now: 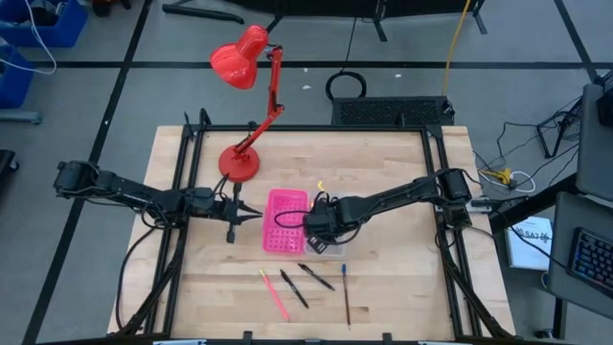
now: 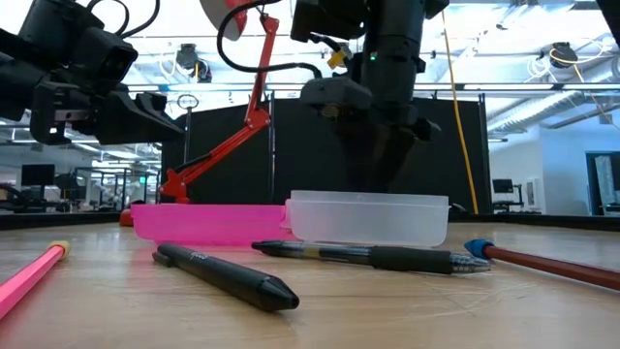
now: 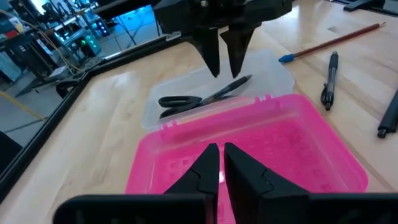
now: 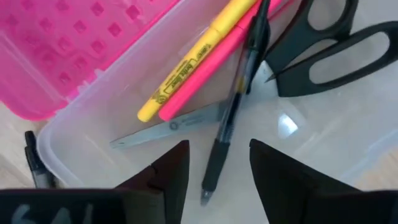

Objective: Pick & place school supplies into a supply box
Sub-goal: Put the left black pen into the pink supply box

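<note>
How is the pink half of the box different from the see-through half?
The pink half is bright pink with a dotted grid, while the clear half is see-through plastic. The pink half looks empty, while the clear half holds scissors, a black pen, a yellow one and a pink one. The left tool hovers beside the pink half; the right tool, open, hangs over the clear half. Both are joined, lying open on the table.

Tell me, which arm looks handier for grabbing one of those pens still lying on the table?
Probably the right. Its gripper hangs open over the clear tray, nearest the black pen and brown pencil. The left gripper sits beyond the pink half, farther off.
</note>
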`<state>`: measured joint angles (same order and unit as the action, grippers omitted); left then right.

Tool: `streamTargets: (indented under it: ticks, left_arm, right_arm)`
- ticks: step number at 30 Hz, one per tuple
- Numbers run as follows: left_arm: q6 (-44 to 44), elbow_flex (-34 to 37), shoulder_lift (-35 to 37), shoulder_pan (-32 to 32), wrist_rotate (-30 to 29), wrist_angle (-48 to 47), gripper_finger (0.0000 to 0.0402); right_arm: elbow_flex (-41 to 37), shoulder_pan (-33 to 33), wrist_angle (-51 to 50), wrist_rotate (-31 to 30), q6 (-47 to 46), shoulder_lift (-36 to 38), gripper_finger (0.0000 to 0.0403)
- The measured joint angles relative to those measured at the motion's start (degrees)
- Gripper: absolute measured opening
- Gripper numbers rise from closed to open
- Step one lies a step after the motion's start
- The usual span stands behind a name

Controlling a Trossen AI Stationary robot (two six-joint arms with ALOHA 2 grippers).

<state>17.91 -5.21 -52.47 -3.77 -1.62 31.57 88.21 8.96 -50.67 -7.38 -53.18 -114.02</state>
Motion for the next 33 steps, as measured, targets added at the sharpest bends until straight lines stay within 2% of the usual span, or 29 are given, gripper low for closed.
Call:
streamTargets:
  ticks: [6,16,23,27,32,33]
  left_arm:
    - [0.0,0.0,0.0,0.0,0.0,0.0,0.0032]
    - [-1.1,0.0,0.0,0.0,0.0,0.0,0.0004]
    - [-1.7,0.0,0.0,0.0,0.0,0.1,0.0029]
    - [-2.1,0.0,0.0,0.0,0.0,0.1,0.0036]
    - [-3.4,0.0,0.0,0.0,0.0,0.2,0.0025]
    - [-3.4,0.0,0.0,0.0,0.0,0.1,0.0021]
  right_arm:
    - [-4.0,0.1,1.0,0.1,-0.4,0.0,0.0147]
    - [-9.4,-0.3,8.5,1.4,0.2,0.0,0.0145]
    - [-9.4,-0.3,9.4,1.6,3.1,0.0,0.0139]
    - [-9.4,-0.3,9.4,1.6,2.7,0.0,0.0112]
    - [-9.4,-0.3,10.0,1.7,2.7,0.0,0.0032]
    - [-9.4,-0.3,10.1,1.9,2.8,0.0,0.0027]
